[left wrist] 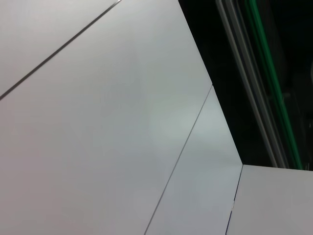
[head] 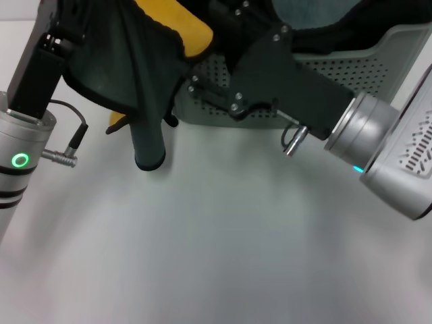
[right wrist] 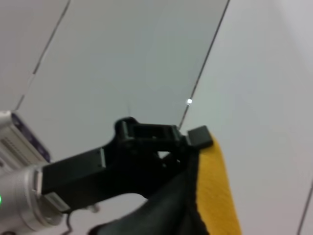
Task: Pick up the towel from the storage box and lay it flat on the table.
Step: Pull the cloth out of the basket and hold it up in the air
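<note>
The towel [head: 135, 61] hangs in the air over the back of the table [head: 216, 243], dark grey-green side outward. Its yellow side [head: 182, 27] shows at the top, and one fold droops down like a tube [head: 148, 145]. My left arm reaches up at the far left. In the right wrist view my left gripper [right wrist: 161, 142] is shut on the towel's [right wrist: 210, 196] upper edge. My right gripper [head: 202, 81] reaches in from the right, up against the hanging cloth. The sage-green storage box [head: 351, 64] stands behind it.
Another dark cloth [head: 317, 17] lies in the box at the top right. The left wrist view shows only pale panels [left wrist: 107, 122] and a dark frame [left wrist: 264, 73]. The white tabletop spreads out in front of both arms.
</note>
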Action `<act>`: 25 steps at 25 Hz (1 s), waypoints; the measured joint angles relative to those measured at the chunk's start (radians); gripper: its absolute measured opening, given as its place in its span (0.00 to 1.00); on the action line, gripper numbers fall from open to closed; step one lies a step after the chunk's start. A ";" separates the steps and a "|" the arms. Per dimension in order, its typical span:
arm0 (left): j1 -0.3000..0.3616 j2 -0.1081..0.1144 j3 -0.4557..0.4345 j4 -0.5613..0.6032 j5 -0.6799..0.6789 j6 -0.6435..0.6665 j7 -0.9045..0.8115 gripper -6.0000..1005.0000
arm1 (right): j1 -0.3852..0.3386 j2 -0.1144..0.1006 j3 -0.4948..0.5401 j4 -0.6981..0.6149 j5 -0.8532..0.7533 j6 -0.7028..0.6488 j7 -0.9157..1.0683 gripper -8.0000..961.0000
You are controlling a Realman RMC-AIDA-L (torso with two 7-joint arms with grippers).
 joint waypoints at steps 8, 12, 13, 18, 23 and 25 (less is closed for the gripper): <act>0.000 0.000 0.000 0.000 -0.001 0.000 0.000 0.04 | -0.007 0.000 0.028 0.005 0.001 0.000 0.006 0.78; 0.000 0.000 0.000 0.000 0.000 0.000 0.000 0.04 | -0.004 0.000 0.032 0.002 0.001 -0.008 -0.001 0.78; -0.001 0.000 0.000 0.000 0.001 0.000 0.000 0.04 | 0.000 0.000 0.033 0.002 0.001 -0.014 -0.001 0.78; -0.003 0.000 0.000 0.000 0.001 0.000 0.000 0.04 | 0.028 0.000 0.036 0.009 0.001 -0.052 -0.017 0.76; -0.003 0.000 0.000 0.000 0.002 0.000 0.000 0.04 | 0.034 0.000 0.026 0.004 -0.001 -0.074 -0.089 0.69; -0.003 0.000 0.000 0.000 0.002 0.000 0.000 0.04 | 0.038 0.000 0.024 0.002 -0.001 -0.086 -0.107 0.67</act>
